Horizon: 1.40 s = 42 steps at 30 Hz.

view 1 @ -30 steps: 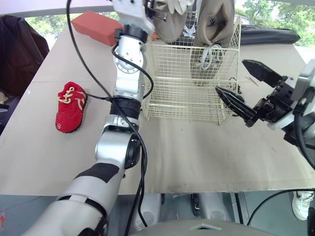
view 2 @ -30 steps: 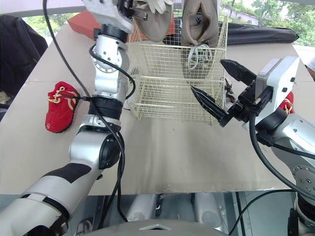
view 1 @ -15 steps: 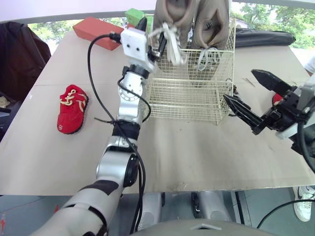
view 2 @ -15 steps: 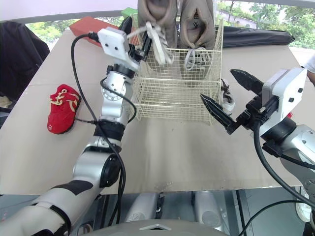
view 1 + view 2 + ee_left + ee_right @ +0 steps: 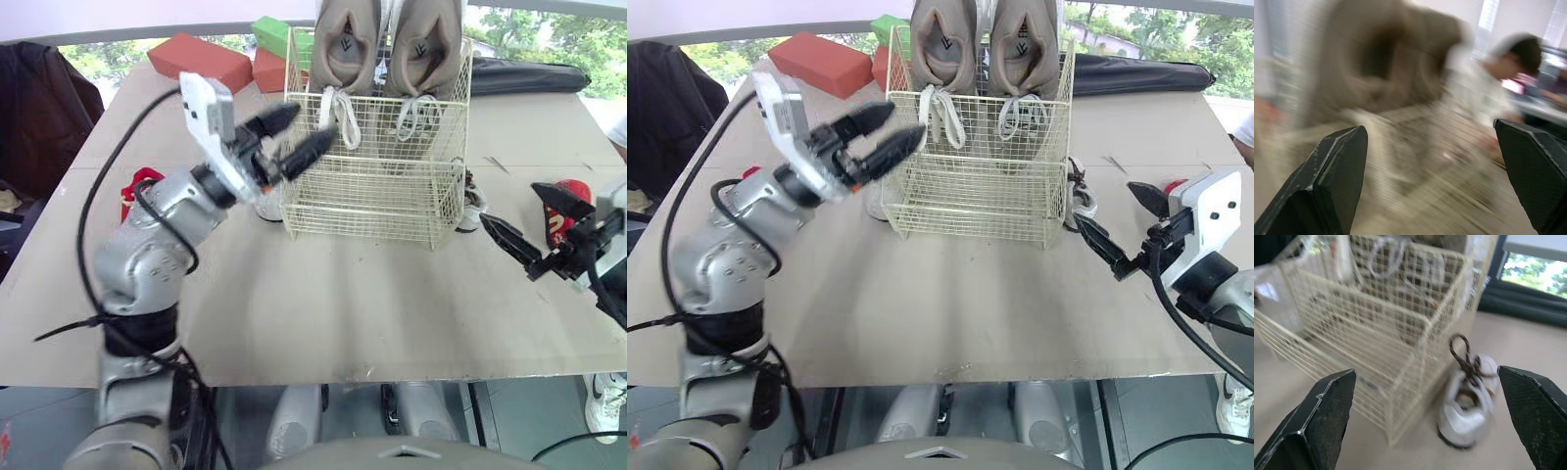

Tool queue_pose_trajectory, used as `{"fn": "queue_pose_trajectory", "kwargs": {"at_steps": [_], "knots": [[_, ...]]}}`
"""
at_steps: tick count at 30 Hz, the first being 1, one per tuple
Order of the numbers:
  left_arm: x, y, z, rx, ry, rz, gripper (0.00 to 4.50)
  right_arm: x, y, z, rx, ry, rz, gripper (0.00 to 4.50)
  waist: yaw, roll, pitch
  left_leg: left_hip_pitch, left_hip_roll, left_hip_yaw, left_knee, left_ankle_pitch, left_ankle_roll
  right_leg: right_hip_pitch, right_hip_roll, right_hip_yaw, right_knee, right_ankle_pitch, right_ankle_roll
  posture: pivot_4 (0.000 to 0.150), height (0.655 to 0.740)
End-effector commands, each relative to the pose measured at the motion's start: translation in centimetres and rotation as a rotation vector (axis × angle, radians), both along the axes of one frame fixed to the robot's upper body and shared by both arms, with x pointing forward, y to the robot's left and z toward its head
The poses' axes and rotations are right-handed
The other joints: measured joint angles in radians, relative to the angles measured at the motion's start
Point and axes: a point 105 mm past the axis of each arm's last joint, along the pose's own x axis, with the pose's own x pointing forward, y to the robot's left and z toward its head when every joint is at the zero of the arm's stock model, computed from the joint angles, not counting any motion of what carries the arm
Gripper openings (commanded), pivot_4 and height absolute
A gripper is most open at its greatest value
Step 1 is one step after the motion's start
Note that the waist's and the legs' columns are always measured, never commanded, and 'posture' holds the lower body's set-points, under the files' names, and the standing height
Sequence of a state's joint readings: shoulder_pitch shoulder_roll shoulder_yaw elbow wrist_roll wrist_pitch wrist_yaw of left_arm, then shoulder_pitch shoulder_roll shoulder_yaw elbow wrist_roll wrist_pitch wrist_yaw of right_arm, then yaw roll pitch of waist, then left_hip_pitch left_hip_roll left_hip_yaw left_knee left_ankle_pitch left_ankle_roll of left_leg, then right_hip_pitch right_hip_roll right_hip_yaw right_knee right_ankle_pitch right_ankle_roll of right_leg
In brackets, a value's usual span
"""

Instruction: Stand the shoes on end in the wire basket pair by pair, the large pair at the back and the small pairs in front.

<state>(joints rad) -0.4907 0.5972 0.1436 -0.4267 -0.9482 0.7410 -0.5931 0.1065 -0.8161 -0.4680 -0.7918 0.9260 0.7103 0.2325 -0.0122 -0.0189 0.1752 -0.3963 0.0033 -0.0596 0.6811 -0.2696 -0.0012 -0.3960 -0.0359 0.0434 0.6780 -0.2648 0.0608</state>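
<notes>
The move ahead, as we judge it, turns on the small white shoe [image 5: 1466, 401] lying on its sole on the table [image 5: 372, 313], just beside the right front corner of the wire basket [image 5: 372, 196]. It sits close ahead of the right gripper [image 5: 509, 203], whose fingers are spread wide and hold nothing, so that arm is the nearer one. From the right wrist view its long axis seems to run roughly toward us, heel nearest, though we cannot be sure. The left gripper [image 5: 315, 119], also spread and empty, hovers by the basket's left wall, above a second white shoe [image 5: 266, 208]. The large tan pair [image 5: 348, 44] stands on end at the back, leaving the front row free. A red shoe [image 5: 572, 189] lies near the right gripper.
</notes>
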Motion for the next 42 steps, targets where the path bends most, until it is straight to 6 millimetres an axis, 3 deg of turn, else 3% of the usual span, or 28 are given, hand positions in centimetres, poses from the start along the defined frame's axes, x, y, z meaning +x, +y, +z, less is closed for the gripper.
{"fn": "queue_pose_trajectory", "kwargs": {"at_steps": [1, 5, 8, 12, 14, 20, 23, 29, 37, 39, 42], "knots": [[-3.6, -2.0, -0.7, 0.095, -0.002, -0.202, 4.45, 0.8, -0.9, -0.5, -0.035, 0.014, -0.067, 4.50, -0.002, 0.000, 0.000, 0.000, 0.000, 0.000, 0.000, 0.000, 0.000, 0.000, 0.000, 0.000, 0.000, 0.000, 0.000, 0.150, 0.7400], [-5.9, -3.2, -1.6, 0.120, 0.057, -0.355, 4.45, 1.6, -2.1, -1.1, -0.074, 0.020, -0.162, 4.50, -0.001, 0.000, 0.000, 0.001, 0.000, 0.000, 0.000, 0.000, 0.000, 0.000, 0.001, 0.000, 0.000, 0.000, 0.000, 0.150, 0.7400], [-6.2, -3.5, -2.2, 0.158, 0.066, -0.388, 4.45, 1.7, -2.9, -2.0, -0.013, 0.087, -0.194, 4.50, -0.001, 0.000, 0.000, 0.000, 0.000, 0.001, 0.000, 0.000, 0.000, 0.000, 0.001, 0.001, 0.000, 0.000, 0.000, 0.150, 0.7400], [-6.5, -4.1, -2.5, 0.166, 0.068, -0.436, 4.45, 1.7, -6.3, -3.1, -0.078, 0.107, -0.422, 4.50, 0.002, 0.000, 0.000, 0.000, -0.001, 0.001, 0.000, 0.000, 0.000, 0.000, 0.001, 0.001, -0.001, 0.000, 0.000, 0.150, 0.7400], [-6.4, -4.1, -2.7, 0.167, 0.087, -0.460, 4.45, 1.7, -7.1, -3.5, -0.089, 0.116, -0.492, 4.50, 0.001, 0.000, 0.000, -0.001, -0.001, 0.001, 0.000, 0.000, 0.000, 0.000, 0.001, 0.001, -0.001, 0.000, 0.000, 0.150, 0.7400], [-6.8, -4.4, -3.7, 0.169, 0.110, -0.497, 4.45, 1.6, -7.1, -3.8, 0.030, 0.107, -0.509, 4.50, -0.003, 0.001, 0.000, 0.001, 0.000, 0.001, -0.002, 0.000, 0.000, -0.001, 0.001, 0.002, -0.001, 0.000, -0.001, 0.150, 0.7400], [-6.5, -4.1, -4.3, 0.210, 0.104, -0.480, 4.45, 1.6, -7.1, -4.2, 0.008, 0.123, -0.526, 4.50, -0.002, 0.001, 0.000, 0.000, 0.000, 0.001, -0.002, 0.000, 0.000, -0.001, 0.001, 0.002, -0.001, 0.000, -0.001, 0.150, 0.7400], [-7.0, -4.0, -3.6, 0.198, 0.086, -0.494, 4.45, 2.1, -9.7, -4.1, -0.044, 0.117, -0.682, 4.50, -0.002, 0.001, 0.000, 0.000, 0.000, 0.002, -0.002, 0.000, 0.000, -0.001, 0.001, 0.002, -0.001, 0.000, 0.000, 0.150, 0.7400], [-6.8, -3.9, -2.6, 0.168, 0.049, -0.490, 4.45, 3.1, -11.0, -4.5, -0.036, 0.125, -0.783, 4.50, -0.003, 0.001, 0.001, 0.000, 0.000, 0.002, -0.003, 0.000, 0.000, -0.001, 0.001, 0.002, -0.002, 0.000, -0.001, 0.150, 0.7400], [-6.7, -3.9, -2.6, 0.164, 0.047, -0.488, 4.45, 3.6, -10.3, -3.9, -0.006, 0.093, -0.733, 4.50, -0.003, 0.001, 0.001, 0.000, 0.000, 0.002, -0.003, 0.000, 0.000, -0.001, 0.001, 0.002, -0.002, 0.000, -0.001, 0.150, 0.7400], [-6.6, -3.7, -2.7, 0.166, 0.054, -0.473, 4.45, 4.0, -5.4, -3.4, 0.033, 0.088, -0.428, 4.50, -0.003, 0.002, 0.001, 0.000, 0.000, 0.002, -0.004, 0.000, 0.000, -0.001, 0.001, 0.002, -0.002, 0.000, -0.001, 0.150, 0.7400]]}}
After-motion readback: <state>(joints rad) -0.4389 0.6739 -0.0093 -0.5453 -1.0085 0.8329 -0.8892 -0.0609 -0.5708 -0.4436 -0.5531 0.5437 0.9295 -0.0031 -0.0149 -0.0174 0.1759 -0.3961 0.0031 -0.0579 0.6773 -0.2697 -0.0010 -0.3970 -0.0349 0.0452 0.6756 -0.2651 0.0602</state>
